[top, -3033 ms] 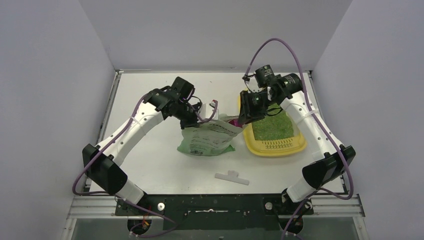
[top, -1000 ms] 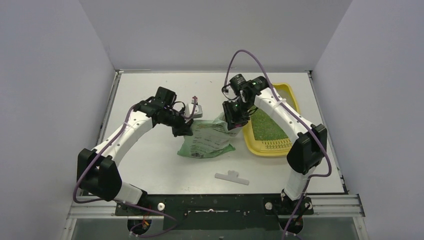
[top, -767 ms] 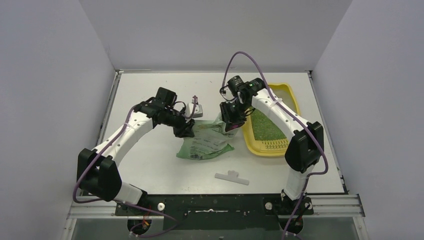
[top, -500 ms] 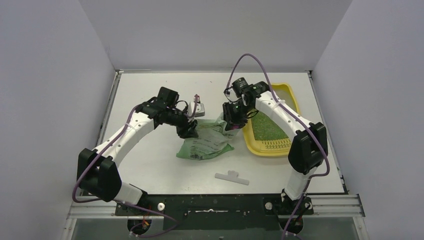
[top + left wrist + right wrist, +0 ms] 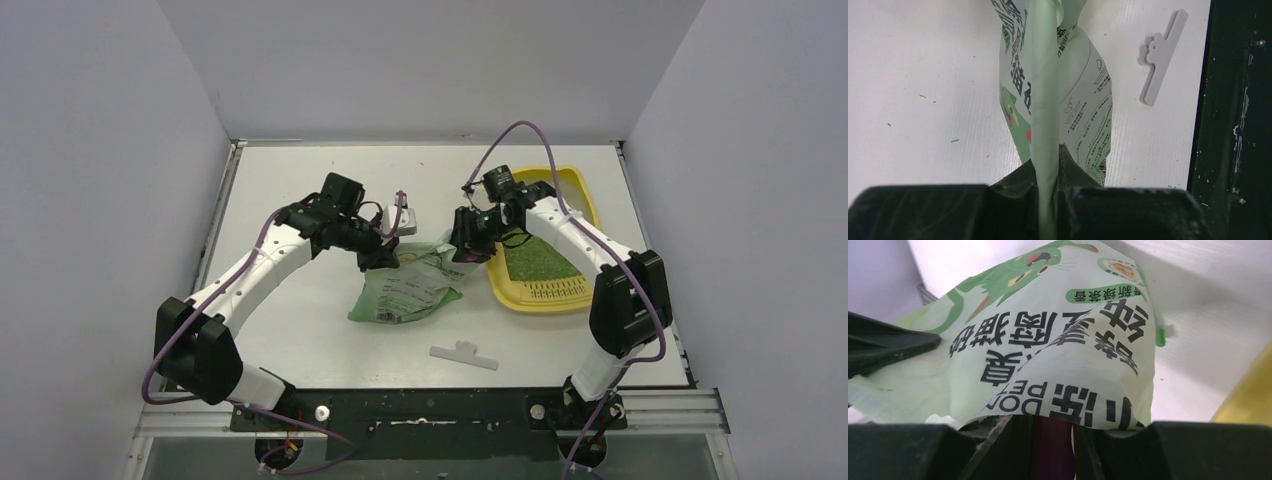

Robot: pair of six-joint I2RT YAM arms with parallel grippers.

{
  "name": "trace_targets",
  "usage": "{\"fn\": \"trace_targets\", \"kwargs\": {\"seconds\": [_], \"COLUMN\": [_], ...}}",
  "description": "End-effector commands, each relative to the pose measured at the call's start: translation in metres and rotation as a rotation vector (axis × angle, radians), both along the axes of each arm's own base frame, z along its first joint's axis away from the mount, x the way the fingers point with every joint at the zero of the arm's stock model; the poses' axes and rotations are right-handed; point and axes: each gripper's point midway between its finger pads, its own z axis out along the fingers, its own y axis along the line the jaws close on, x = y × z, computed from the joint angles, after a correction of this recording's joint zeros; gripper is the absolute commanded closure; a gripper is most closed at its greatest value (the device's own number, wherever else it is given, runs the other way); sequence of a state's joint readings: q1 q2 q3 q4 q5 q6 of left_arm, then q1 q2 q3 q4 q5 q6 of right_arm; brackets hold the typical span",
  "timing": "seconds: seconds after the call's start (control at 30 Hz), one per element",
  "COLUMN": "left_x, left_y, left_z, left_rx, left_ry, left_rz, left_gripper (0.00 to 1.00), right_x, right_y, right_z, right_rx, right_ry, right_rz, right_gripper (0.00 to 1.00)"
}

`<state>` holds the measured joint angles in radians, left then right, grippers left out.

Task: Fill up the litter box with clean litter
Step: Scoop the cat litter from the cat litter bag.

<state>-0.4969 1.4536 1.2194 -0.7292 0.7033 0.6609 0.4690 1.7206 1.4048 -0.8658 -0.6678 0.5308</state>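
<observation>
Litter box (image 5: 546, 301) partly behind right arm (image 5: 577, 231), scoop (image 5: 1050, 452) — mostly under bag (image 5: 1048, 340)

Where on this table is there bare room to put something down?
Bare table lies near-left, between the left arm and the white clip; another strip runs along the far edge; a smaller patch sits in front of the litter box. The middle is crowded: the left gripper pinches the bag, the right gripper holds a magenta scoop at its mouth.

Bag (image 5: 405, 290) just left of litter box (image 5: 546, 303), clip (image 5: 464, 354) in front.
</observation>
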Motion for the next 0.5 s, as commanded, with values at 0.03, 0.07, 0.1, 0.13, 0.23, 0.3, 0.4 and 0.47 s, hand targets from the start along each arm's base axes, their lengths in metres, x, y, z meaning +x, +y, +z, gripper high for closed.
{"fn": "trace_targets", "kwargs": {"seconds": [0.03, 0.07, 0.1, 0.13, 0.23, 0.3, 0.4, 0.47], "left_x": [0.007, 0.007, 0.008, 0.009, 0.012, 0.013, 0.016, 0.017], "left_y": [-0.009, -0.009, -0.008, -0.008, -0.007, -0.006, -0.001, 0.002], "left_z": [0.018, 0.019, 0.019, 0.021, 0.025, 0.027, 0.03, 0.031], "left_rx": [-0.04, -0.042, -0.044, -0.046, -0.059, -0.065, -0.067, -0.067], "left_ry": [-0.064, -0.069, -0.076, -0.086, -0.102, -0.109, -0.125, -0.138], "left_rz": [-0.012, -0.012, -0.01, -0.009, -0.008, -0.007, -0.002, -0.004], "left_gripper": [1.0, 1.0, 1.0, 1.0, 1.0, 1.0, 1.0, 1.0], "right_x": [0.012, 0.012, 0.012, 0.012, 0.013, 0.013, 0.017, 0.019], "right_y": [0.025, 0.024, 0.024, 0.024, 0.022, 0.019, 0.014, 0.009], "right_z": [0.069, 0.072, 0.075, 0.078, 0.084, 0.088, 0.095, 0.099], "right_rx": [0.37, 0.393, 0.417, 0.439, 0.487, 0.503, 0.548, 0.573], "right_ry": [-0.103, -0.096, -0.095, -0.096, -0.106, -0.117, -0.121, -0.132], "right_rz": [0.015, 0.01, 0.011, 0.013, 0.009, 0.007, -0.011, -0.025], "right_gripper": [1.0, 1.0, 1.0, 1.0, 1.0, 1.0, 1.0, 1.0]}}
